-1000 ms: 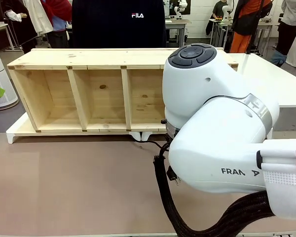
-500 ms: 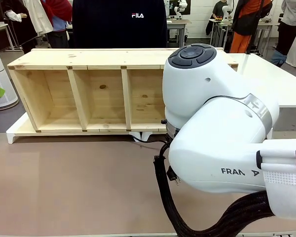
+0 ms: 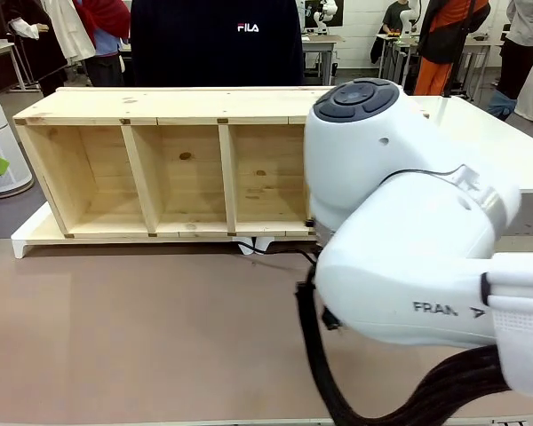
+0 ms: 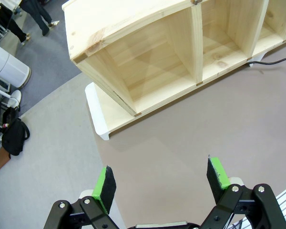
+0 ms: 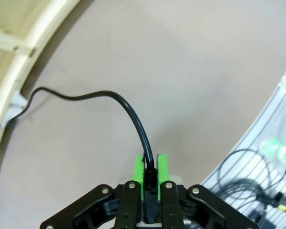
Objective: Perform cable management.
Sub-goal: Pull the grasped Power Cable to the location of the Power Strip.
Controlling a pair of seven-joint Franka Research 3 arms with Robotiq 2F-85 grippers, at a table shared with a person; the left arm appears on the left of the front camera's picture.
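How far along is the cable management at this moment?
Done: the right hand is shut on the cable. Under way: the cable runs in a loose curve from it to the foot of the wooden shelf. Left: the tidying itself; the left hand hangs open, holding nothing.
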